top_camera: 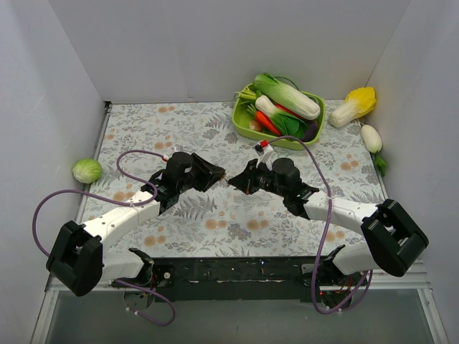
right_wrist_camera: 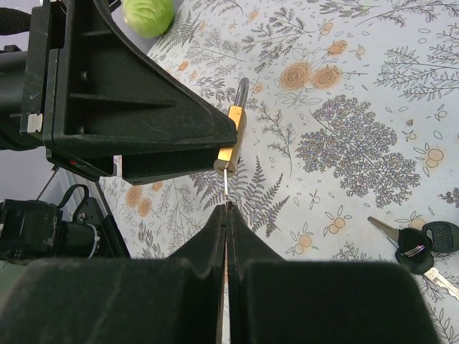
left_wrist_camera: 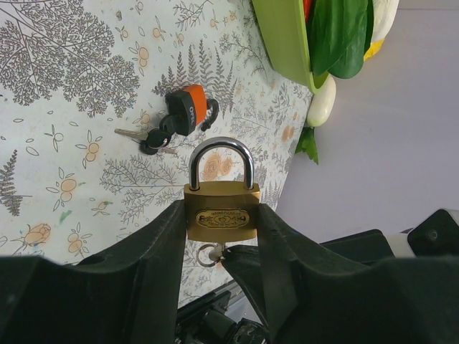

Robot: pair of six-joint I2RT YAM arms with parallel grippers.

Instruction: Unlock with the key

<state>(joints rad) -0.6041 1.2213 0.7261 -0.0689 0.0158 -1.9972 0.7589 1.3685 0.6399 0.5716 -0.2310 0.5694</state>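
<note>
My left gripper (left_wrist_camera: 222, 223) is shut on the body of a brass padlock (left_wrist_camera: 221, 213) with a closed steel shackle, and holds it above the table. My right gripper (right_wrist_camera: 227, 209) is shut on a thin silvery key (right_wrist_camera: 226, 183) whose blade is in the bottom of the brass padlock (right_wrist_camera: 234, 129). Its head and ring show under the lock in the left wrist view (left_wrist_camera: 213, 251). The two grippers meet tip to tip in the top view (top_camera: 227, 178). The black-headed key (left_wrist_camera: 152, 142) lies on the table beside an orange padlock (left_wrist_camera: 188, 113). It also shows in the right wrist view (right_wrist_camera: 423, 240).
A green tray (top_camera: 242, 123) of toy vegetables stands at the back right, with the orange padlock (top_camera: 264, 146) just in front of it. A yellow-green cabbage (top_camera: 353, 105) and a white radish (top_camera: 371, 137) lie at the right wall. A green lettuce (top_camera: 87, 170) lies at the left.
</note>
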